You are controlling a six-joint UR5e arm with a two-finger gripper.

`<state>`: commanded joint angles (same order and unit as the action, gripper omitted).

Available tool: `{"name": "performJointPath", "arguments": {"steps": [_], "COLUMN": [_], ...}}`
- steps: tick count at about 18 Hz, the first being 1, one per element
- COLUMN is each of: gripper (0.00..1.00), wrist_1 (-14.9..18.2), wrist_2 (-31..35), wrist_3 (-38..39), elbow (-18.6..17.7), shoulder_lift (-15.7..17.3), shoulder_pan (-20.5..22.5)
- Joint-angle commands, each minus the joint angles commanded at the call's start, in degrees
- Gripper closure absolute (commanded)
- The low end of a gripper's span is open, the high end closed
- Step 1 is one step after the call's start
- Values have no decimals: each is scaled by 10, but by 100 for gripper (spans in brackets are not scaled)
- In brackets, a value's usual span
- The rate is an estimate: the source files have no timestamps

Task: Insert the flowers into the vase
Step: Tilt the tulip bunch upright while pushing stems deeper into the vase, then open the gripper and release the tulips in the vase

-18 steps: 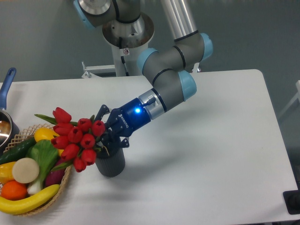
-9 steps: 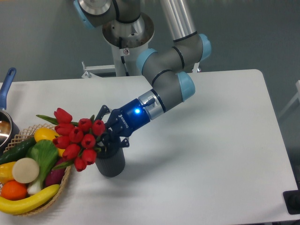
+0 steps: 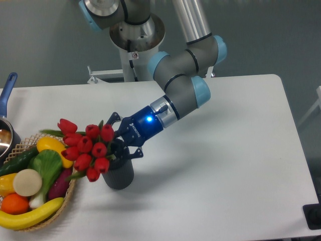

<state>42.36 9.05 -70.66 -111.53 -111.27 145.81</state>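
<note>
Nearest the camera, at the left edge of the white table [image 3: 230, 150], a wicker basket [image 3: 64, 205] holds a banana [image 3: 27, 216], an orange, a cucumber and other produce. Just beyond it the vase [image 3: 119, 173], a dark ribbed cylinder, stands upright on the table. The flowers [image 3: 86, 148], a tight bunch of red tulip buds, lean out to the left over the vase's rim and above the basket edge, their stems running down to the vase mouth; how deep they sit inside is hidden. The gripper [image 3: 120, 142] reaches in from the right, its fingers opening to let go of the stems at the mouth. The bunch looks light, with bendable stems and heads that would crush, so the bundled stems below the buds are the sensible place to hold, and the head spreads wider than the mouth. Farther back at the left edge, a metal pot [image 3: 5, 134] with a blue handle
</note>
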Motion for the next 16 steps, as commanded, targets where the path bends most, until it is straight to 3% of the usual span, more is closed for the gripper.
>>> {"name": "performJointPath", "arguments": {"steps": [2,4,7,11,16], "gripper": [26,23,0,0,0], "wrist_1": [0,1,0,-2,0], "wrist_2": [1,1,2,45,121], "wrist_3": [-7,-16,-17,-23,-36], "elbow": [3,3,4,6,-2], "shoulder_lift": [0,0,0,8,44], "shoulder_pan": [1,4,4,9,12]}}
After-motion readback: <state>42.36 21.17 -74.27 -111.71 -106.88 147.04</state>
